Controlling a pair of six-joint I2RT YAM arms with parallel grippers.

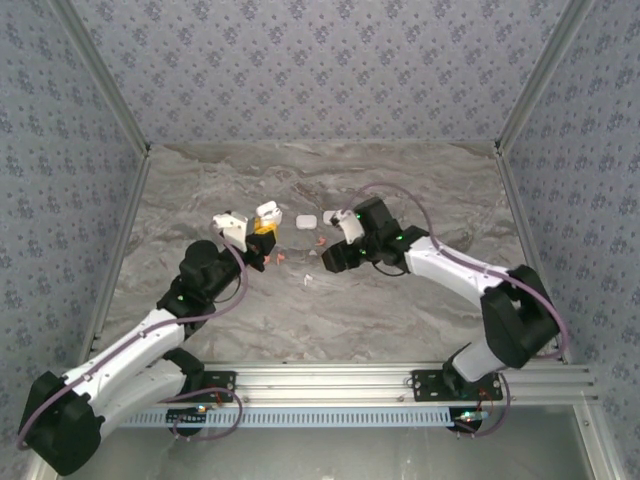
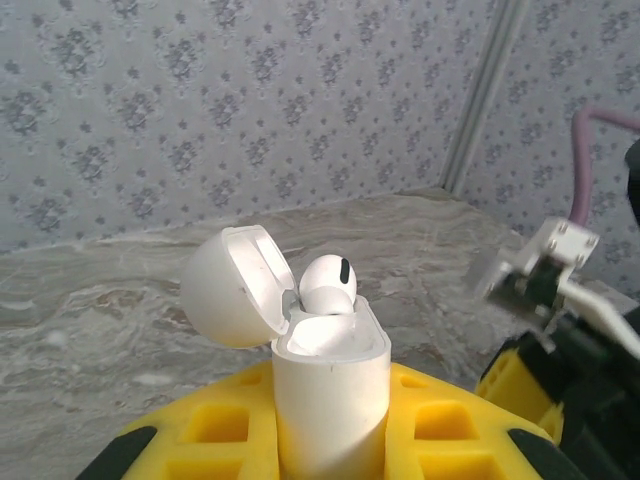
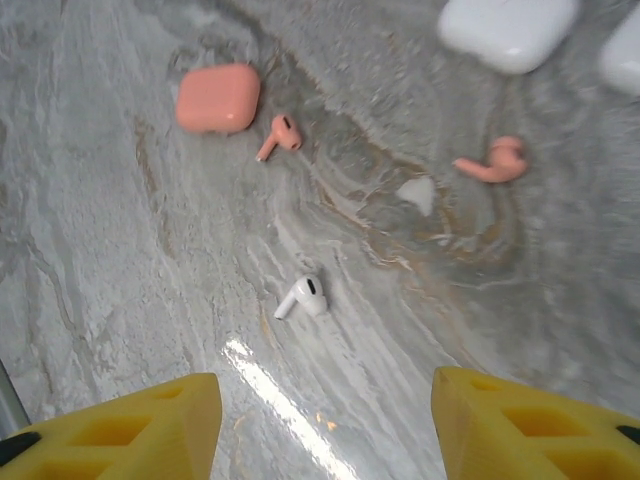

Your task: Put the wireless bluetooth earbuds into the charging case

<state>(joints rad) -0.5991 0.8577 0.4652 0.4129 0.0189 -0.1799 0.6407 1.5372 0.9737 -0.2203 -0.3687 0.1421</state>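
Case with one earbud tight in left tool; right tool agape, empty, above white earbud.

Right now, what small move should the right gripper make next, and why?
Probably lower the right gripper onto the white earbud and close. Its jaws stand open above the table, with that earbud lying loose just ahead of them. The left gripper holds the case open, a second earbud seated inside.

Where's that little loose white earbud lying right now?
In the right wrist view, the white earbud lies on the marble table, ahead of the open right gripper, with the salmon case beyond.
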